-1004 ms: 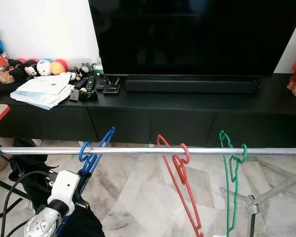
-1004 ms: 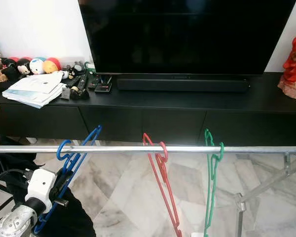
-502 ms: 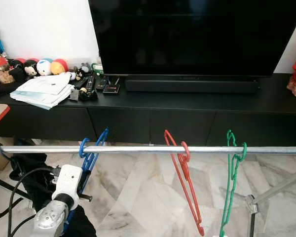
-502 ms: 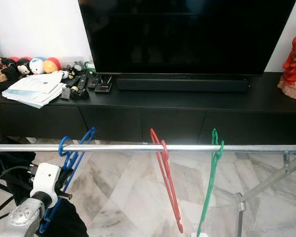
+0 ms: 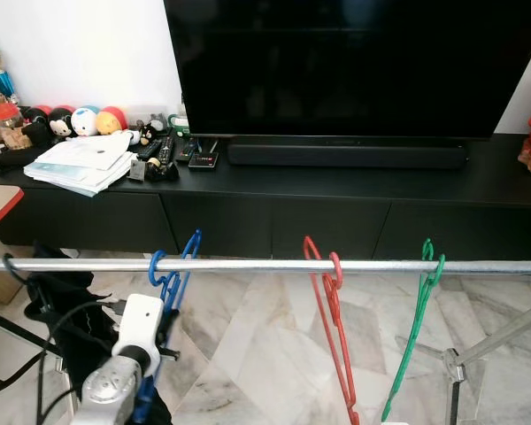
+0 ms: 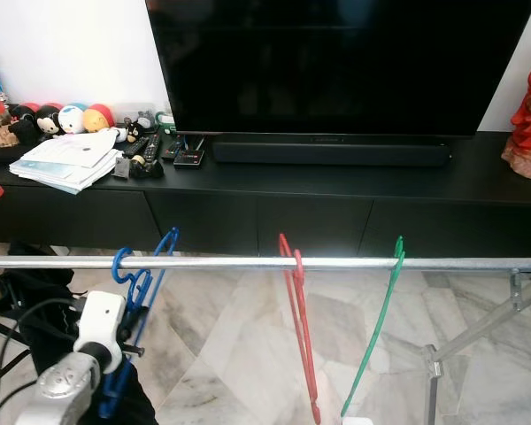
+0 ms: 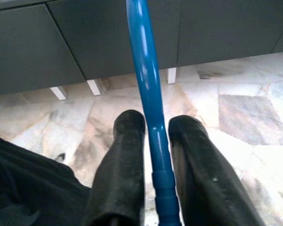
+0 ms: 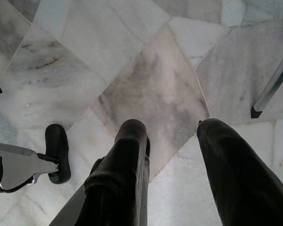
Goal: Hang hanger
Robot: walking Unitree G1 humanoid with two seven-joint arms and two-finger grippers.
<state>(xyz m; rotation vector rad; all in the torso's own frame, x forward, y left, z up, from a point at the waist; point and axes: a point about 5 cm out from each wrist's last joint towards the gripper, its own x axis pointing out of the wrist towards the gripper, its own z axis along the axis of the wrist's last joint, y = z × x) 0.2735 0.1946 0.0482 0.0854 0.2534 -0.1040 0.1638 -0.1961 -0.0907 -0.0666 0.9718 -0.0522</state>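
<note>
A big black television [image 5: 354, 62] stands on a long dark cabinet [image 5: 274, 208], with papers [image 5: 80, 164] and small round toys [image 5: 84, 121] at its left end. In front of it a metal rail [image 5: 265, 265] crosses the room above the marble floor [image 5: 248, 345].

Three hangers are on the rail. The blue hanger [image 5: 170, 279] has its hook over the rail at the left, and its body goes down to the left gripper [image 7: 153, 136]. The fingers [image 7: 125, 155] are almost together, and the blue bar passes between them, so it looks pinched. One second ago the hook already sat over the rail; now the arm has come down a little.

The red hanger [image 5: 332, 328] and the green hanger [image 5: 413, 328] have swung since then, and the green one now slants to the left.

I think the hanging is nearly finished; only the release remains.

The right gripper [image 8: 172, 155] hangs spread over the floor, holding nothing.
</note>
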